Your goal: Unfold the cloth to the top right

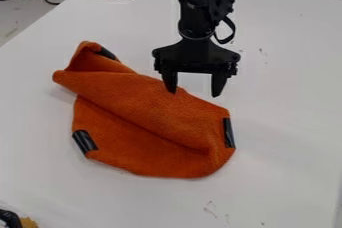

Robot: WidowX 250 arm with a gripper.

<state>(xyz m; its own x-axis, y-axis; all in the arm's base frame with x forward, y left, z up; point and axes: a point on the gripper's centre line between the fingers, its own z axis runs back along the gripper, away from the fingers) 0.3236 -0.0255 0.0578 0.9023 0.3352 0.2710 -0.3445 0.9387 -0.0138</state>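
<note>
The claw (pixel 194 93) hangs spread wide by the upper right edge of the cloth (pixel 147 104), which lies folded on the worktop (pixel 287 147), and a pinch catching both layers could drag it whole rather than unfold it.

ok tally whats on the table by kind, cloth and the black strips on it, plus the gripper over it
Cloth: 1
Black strips: 3 in sight
Gripper: 1
Total: 5
</note>
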